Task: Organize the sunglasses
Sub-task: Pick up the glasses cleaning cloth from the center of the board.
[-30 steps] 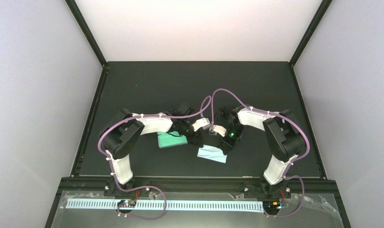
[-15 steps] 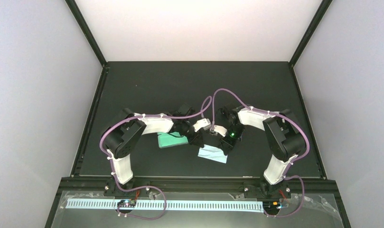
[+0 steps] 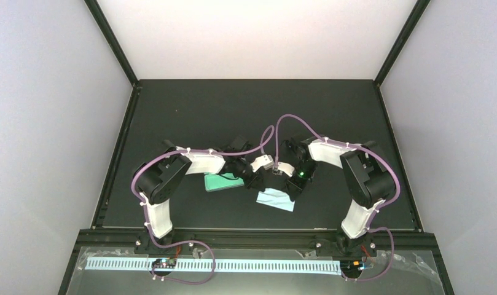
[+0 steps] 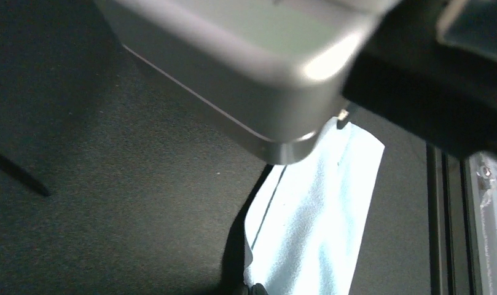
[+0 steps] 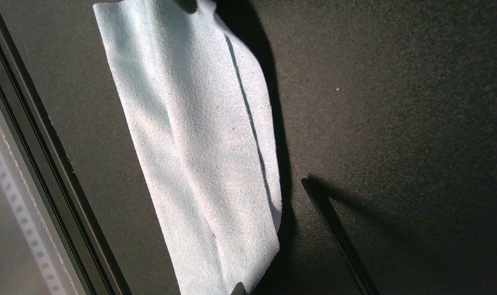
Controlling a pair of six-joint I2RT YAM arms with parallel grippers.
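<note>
Left tool (image 3: 252, 175): clenched; I cannot tell on what.
Right tool (image 3: 290, 184): clenched, near cloth (image 5: 196, 153).
Cloth: light blue, lying on worktop (image 3: 233, 110).
Right arm's wrist camera: fills the top of my left wrist view.

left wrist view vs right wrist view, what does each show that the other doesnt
Only the left wrist view shows the other arm's grey wrist camera filling its top. Only the right wrist view shows most of the light blue cloth, with nothing in front of it. Both show that cloth on the black table near the edge rail.
</note>
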